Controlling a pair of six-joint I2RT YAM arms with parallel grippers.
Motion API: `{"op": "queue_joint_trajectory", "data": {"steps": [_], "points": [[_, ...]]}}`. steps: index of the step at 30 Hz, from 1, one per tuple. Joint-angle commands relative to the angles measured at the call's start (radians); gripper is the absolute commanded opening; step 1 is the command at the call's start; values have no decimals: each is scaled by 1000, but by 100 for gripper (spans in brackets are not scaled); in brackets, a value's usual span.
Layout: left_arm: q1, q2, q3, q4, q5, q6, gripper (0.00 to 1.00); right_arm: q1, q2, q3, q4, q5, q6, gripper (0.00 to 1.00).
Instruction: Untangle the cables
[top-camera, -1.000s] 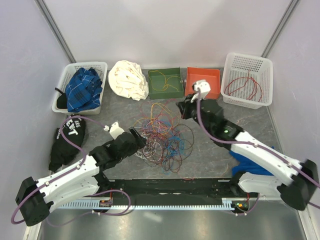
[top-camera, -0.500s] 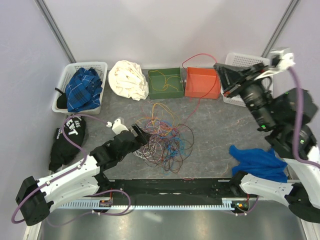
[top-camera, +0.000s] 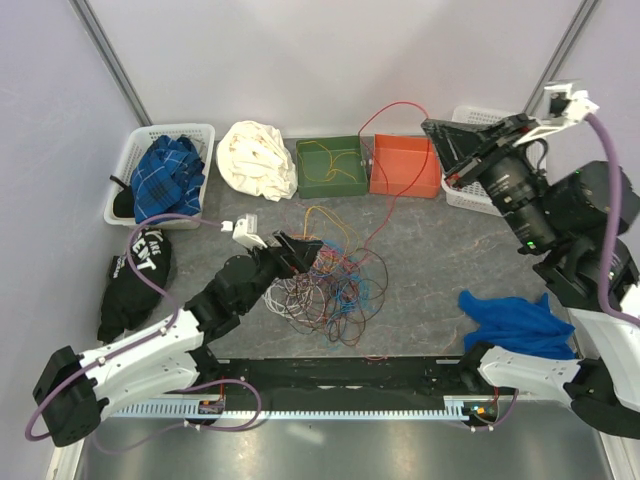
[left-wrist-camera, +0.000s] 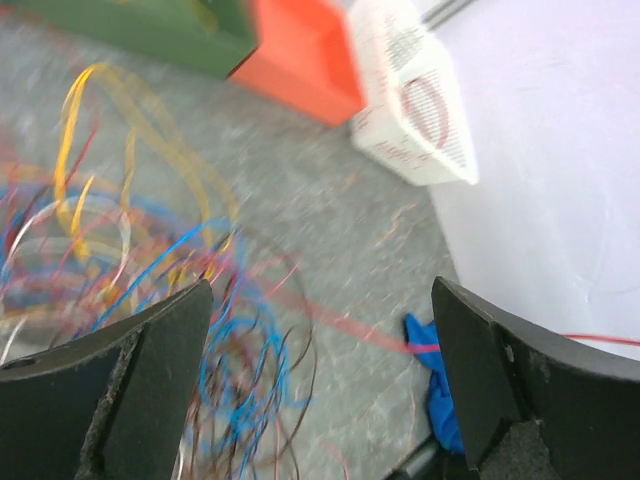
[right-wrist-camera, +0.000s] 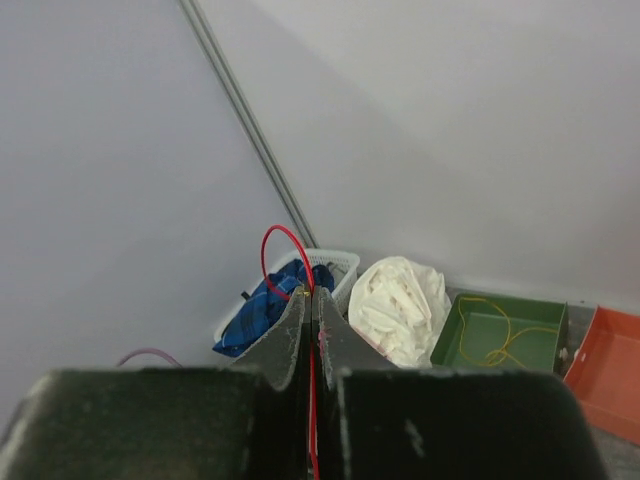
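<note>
Both wrist views settle it: right gripper (right-wrist-camera: 307, 295) pinches red cable (right-wrist-camera: 311, 390), left gripper (left-wrist-camera: 322, 290) gapes.

You have red, blue, yellow and orange cables (top-camera: 330, 280) at centre, a blue plaid cloth (top-camera: 165, 178) upper left, a green bin (top-camera: 330, 188) and an orange bin (top-camera: 405, 184) up top.

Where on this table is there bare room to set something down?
Bare tabletop lies between the cable tangle, the orange bin and the blue cloth; a raised red cable edges it. The middle is crowded with the tangle and the left gripper.
</note>
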Motion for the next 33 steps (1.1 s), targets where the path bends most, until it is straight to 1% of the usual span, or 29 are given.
{"op": "queue_joint_trajectory", "data": {"steps": [1,2,3,4,7,8,12,14,15,16,17,18,20,21,23,24,25,29,31,33], "points": [[-44,48,-74,427,8,332,98,5,3,-8,-13,-39,58,0],[-76,65,-101,629,26,397,98,3,5,-2,-12,-40,62,0],[-90,85,-139,693,40,461,98,5,6,3,-21,-43,65,0],[-102,103,-144,727,63,562,98,2,8,8,-24,-46,68,0],[-137,151,-126,703,88,698,97,3,12,18,-36,-56,71,0],[-153,152,-132,704,92,719,97,3,12,18,-36,-56,71,0],[-182,97,-181,709,91,834,96,3,3,8,-43,-48,62,0],[-183,68,-216,706,152,864,95,3,-8,-5,-41,-51,62,0],[-185,76,-221,712,183,905,94,3,-9,-8,-40,-56,64,0],[-190,92,-218,715,224,916,93,3,-11,-12,-35,-60,65,0],[-191,114,-200,713,236,924,92,3,-11,-20,-35,-66,71,0],[-194,172,-189,715,240,934,91,3,-11,-25,-27,-78,77,0],[-193,233,-155,738,235,947,91,3,-15,-35,-23,-91,85,0],[-194,307,-143,753,238,965,91,3,-15,-40,-20,-98,94,0],[-193,377,-105,805,238,980,92,3,-23,-45,-18,-105,100,0],[-193,411,-91,821,234,1000,92,3,-25,-48,-16,-108,104,0],[-194,478,-74,839,203,1005,92,3,-29,-48,-16,-115,108,0],[-183,573,29,838,162,1023,92,2,-40,-54,-21,-123,116,0],[-180,585,58,816,154,1029,90,3,-48,-57,-39,-117,110,0],[-180,579,84,770,149,1054,79,3,-58,-65,-46,-97,104,0]]}}
